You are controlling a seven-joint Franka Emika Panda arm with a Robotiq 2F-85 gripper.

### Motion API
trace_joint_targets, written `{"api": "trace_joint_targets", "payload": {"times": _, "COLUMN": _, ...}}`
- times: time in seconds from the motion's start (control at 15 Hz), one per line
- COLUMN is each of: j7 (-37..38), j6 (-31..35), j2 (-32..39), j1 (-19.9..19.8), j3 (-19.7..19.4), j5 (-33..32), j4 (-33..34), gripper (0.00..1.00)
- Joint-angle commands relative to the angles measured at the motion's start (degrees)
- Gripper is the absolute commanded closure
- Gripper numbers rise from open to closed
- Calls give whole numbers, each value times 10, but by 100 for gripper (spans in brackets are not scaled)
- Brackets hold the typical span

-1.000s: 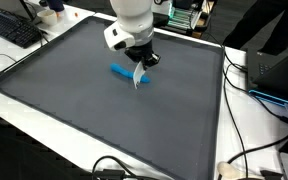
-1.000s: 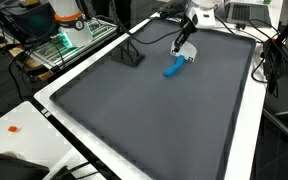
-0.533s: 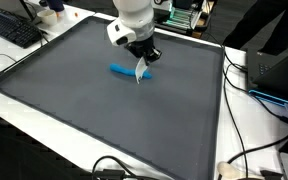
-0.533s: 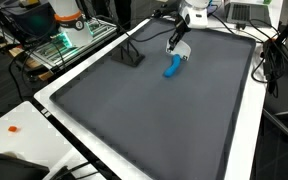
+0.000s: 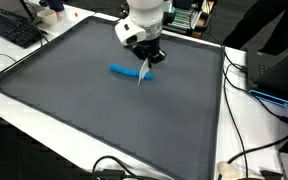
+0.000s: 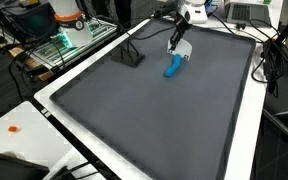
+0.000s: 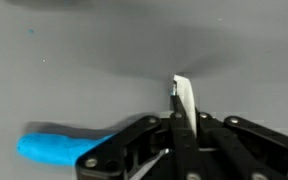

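Here the hand (image 7: 181, 124) pinches a white strip (image 7: 184, 97), partly hiding the blue object (image 7: 56, 146).

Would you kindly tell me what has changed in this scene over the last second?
The pincer has shifted toward the right in an exterior view. It carries the thin white strip with it, still clamped between its fingers. The blue object lies where it was on the dark mat. Nothing was let go or newly taken hold of.
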Motion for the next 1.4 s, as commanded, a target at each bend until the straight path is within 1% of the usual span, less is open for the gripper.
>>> {"api": "trace_joint_targets", "payload": {"times": 0.0, "j7": 5, "j6": 39, "j2": 15, "j1": 14, "j3": -2, "j5": -26, "j4": -4, "gripper": 99}}
{"api": "trace_joint_targets", "payload": {"times": 0.33, "j7": 16, "j6": 48, "j2": 10, "j1": 19, "j3": -6, "j5": -38, "j4": 7, "gripper": 99}}
{"api": "trace_joint_targets", "payload": {"times": 0.6, "j7": 14, "j6": 21, "j2": -4, "j1": 13, "j3": -7, "j5": -29, "j4": 16, "gripper": 99}}
{"api": "trace_joint_targets", "payload": {"times": 0.93, "j7": 15, "j6": -6, "j2": -25, "j1": 7, "j3": -21, "j5": -41, "j4": 22, "gripper": 99}}
{"api": "trace_joint_targets", "payload": {"times": 1.07, "j7": 14, "j6": -16, "j2": -22, "j1": 6, "j3": -29, "j5": -53, "j4": 26, "gripper": 99}}
{"api": "trace_joint_targets", "payload": {"times": 1.33, "j7": 0, "j6": -15, "j2": -10, "j1": -1, "j3": -31, "j5": -59, "j4": 28, "gripper": 99}}
